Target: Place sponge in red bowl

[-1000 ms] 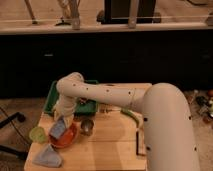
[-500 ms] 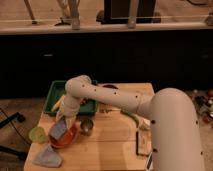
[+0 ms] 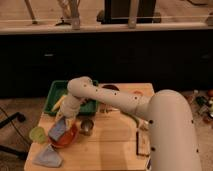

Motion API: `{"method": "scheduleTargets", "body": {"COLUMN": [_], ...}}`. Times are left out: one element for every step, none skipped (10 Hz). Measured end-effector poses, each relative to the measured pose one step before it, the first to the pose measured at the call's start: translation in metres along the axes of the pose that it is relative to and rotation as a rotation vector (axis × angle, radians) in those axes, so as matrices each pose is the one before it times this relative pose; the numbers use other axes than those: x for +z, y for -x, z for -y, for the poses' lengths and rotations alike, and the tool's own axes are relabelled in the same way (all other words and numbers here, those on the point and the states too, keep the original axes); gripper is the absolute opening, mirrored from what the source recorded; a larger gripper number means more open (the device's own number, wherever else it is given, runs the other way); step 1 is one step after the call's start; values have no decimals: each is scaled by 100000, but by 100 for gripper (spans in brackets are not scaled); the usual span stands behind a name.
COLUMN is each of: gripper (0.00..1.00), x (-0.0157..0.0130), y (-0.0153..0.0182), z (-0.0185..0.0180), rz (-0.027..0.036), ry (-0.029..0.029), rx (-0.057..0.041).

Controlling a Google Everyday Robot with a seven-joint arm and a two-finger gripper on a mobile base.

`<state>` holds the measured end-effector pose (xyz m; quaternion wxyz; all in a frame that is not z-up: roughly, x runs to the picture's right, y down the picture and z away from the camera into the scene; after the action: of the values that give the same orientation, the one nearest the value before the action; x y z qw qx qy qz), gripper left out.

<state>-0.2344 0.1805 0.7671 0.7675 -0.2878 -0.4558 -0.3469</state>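
- The white robot arm (image 3: 125, 102) reached from the 4 o'clock corner of the view across to the left, bent at an elbow over the back of the table, and dropped toward 7 o'clock.
- The light wooden table (image 3: 112, 145) had bare board from its centre toward 5 o'clock; its left and near edges were crowded.
- A green rectangular plastic tray (image 3: 56, 91) sat at the table's 10 o'clock corner, just behind the arm's wrist.
- The red round bowl (image 3: 71, 140) stood at about 8 o'clock on the table, near the left edge.
- A blue-grey crumpled cloth (image 3: 48, 156) lay at 7 o'clock from the bowl, by the table's near-left corner.
- The blue-grey rectangular sponge (image 3: 56, 130) stood tilted inside the bowl, leaning on its left side.
- The gripper (image 3: 64, 119) hung over the bowl, with the sponge directly at its 7 o'clock and touching or nearly touching it; whether it was grasping the sponge or had let go could not be told.
- A small round metal cup (image 3: 86, 126) stood at 3 o'clock from the bowl, just beside it.
- A small yellow-green cup (image 3: 37, 134) sat at 9 o'clock from the bowl, at the table's left edge.
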Motion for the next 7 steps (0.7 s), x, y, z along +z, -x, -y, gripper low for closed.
{"method": "scheduleTargets", "body": {"gripper": [0,0,0,0,6,16,23], "x": [86,109,87,95,64,23,29], "y": [-99,-105,-1,-8,-21,-42,-19], "z": [-27,-30,45,-4,19,16,-10], "rz": [1454,1230,982,542,479,481,194], "ry": [-408,-267,-231,44,-11,-127,0], "rx": [348,341,139,71,343,393,175]}}
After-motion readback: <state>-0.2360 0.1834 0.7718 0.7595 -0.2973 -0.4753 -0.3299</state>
